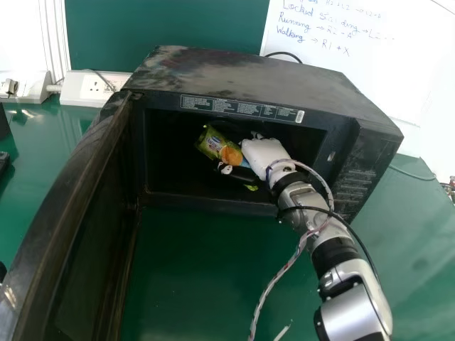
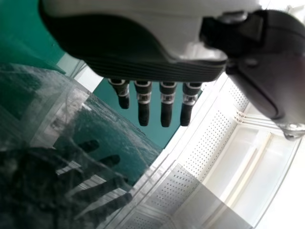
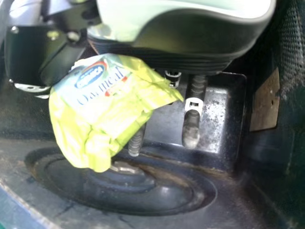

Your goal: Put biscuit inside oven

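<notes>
The biscuit packet (image 1: 214, 145) is inside the oven, just above and left of the centre of the head view. Its long axis slants from upper left to lower right, with one end pointing to the upper left and the other running in beside the hand. A printed side faces the head camera; in the right wrist view, blue-and-white lettering shows on creased yellow-green wrapping.

The right hand (image 1: 264, 153) pinches the packet between thumb and fingers, inside the cavity and right of the packet. Its arm comes in from the lower right of the frame. The round plate (image 3: 164, 193) lies below the packet on the cavity floor.

The black oven (image 1: 234, 74) spans the upper middle, its door (image 1: 67, 213) swung wide along the left, over the green table (image 1: 195, 273).

The left hand (image 2: 138, 40) shows in the left wrist view, fingers straight and slightly apart, thumb well away.
</notes>
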